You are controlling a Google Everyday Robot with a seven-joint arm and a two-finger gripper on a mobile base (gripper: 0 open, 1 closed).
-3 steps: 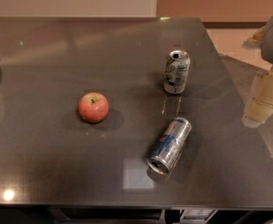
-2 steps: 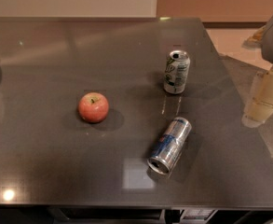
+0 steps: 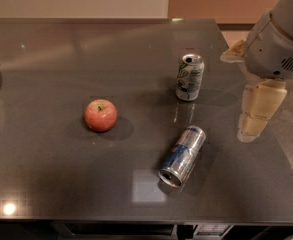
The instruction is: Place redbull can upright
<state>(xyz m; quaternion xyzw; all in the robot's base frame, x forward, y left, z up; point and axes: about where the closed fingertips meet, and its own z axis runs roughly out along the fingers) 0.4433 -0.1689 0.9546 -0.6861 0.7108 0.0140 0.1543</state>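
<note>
The redbull can (image 3: 182,155), blue and silver with shiny ends, lies on its side on the dark table (image 3: 46,174), right of centre near the front, its open end facing the front edge. My gripper (image 3: 255,126) hangs at the right side of the table, pointing down, to the right of the can and slightly farther back. It holds nothing and is well apart from the can.
A shorter white-and-green can (image 3: 190,77) stands upright behind the redbull can. A red apple (image 3: 100,115) sits left of centre. The table's right edge runs just beside the gripper, with a lighter floor beyond it.
The arm and gripper have moved left, over the table's right side and closer to the redbull can. The cans and the apple have not moved.
</note>
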